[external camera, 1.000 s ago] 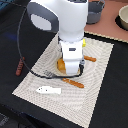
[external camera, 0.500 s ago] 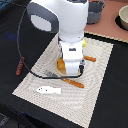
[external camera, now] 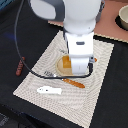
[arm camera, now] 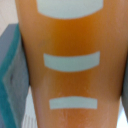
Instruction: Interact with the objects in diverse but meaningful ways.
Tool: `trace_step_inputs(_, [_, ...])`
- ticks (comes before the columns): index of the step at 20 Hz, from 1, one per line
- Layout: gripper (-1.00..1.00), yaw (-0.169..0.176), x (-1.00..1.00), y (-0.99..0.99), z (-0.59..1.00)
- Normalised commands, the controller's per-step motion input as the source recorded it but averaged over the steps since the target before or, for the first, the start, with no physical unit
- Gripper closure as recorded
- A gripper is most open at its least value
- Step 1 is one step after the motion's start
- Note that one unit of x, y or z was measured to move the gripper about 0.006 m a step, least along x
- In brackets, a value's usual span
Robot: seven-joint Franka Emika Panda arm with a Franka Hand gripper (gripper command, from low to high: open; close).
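Under the hand: golden bread loaf fills wrist view | mat below | finger state: cannot tell

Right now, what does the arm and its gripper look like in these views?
The arm is glossy white with rounded shells and a grey cap at one joint. A boxy white wrist block with a dark slot sits below. A black cable loops from it. The gripper itself is hidden behind that block.
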Motion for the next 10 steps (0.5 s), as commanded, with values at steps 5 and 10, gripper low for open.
trace_step_inputs(5, [1.00,0.021,-0.47,0.11,0.47])
trace_step_inputs(10, [1.00,0.000,-0.80,0.17,0.00])
